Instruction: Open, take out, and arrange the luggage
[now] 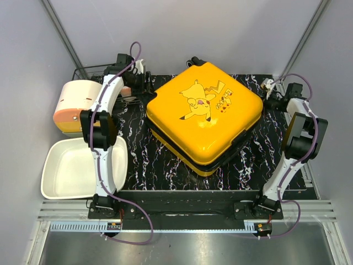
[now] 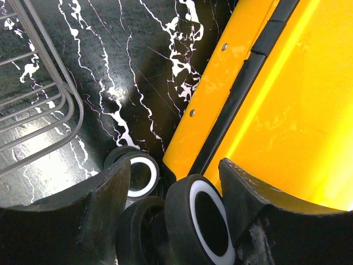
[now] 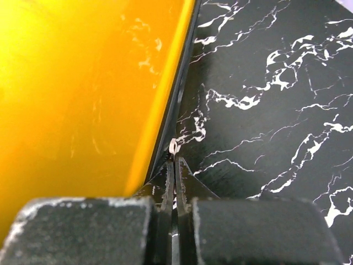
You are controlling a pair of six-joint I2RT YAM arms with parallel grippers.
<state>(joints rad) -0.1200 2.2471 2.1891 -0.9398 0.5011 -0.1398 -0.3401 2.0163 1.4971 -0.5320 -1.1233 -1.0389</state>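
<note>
The suitcase [image 1: 204, 118] sits shut and flat in the middle of the black marbled bench [image 1: 248, 160], turned so its corners point out like a diamond. It has a glossy yellow hard shell, and a cartoon print [image 1: 201, 99] of a yellow character with small lettering beside it is on the lid. A black seam [image 2: 237, 94] runs round between the two halves, with a couple of small rivets along the lower edge. The black wheels are at the far corner, and a black handle bump shows there too.

The left arm [image 1: 102, 118] reaches to the suitcase's far-left side. From its wrist camera the left jaws are spread wide, with one wheel [image 2: 207, 221], black with a white ring, sitting in the gap between them. A second wheel [image 2: 138, 174] is just beside it, and a wire rack [image 2: 38, 110] lies off to the left on the bench.

The right arm [image 1: 300, 132] is at the suitcase's right corner. The right jaws are clenched tight, well above the bench, right at the seam. There's a tiny pale bit [image 3: 174, 146] at their tips, maybe a zipper tab, but it's honestly too small to tell.

A white tray [image 1: 71, 171] and a cream-and-orange tub [image 1: 74, 105] sit off the bench's left edge.
</note>
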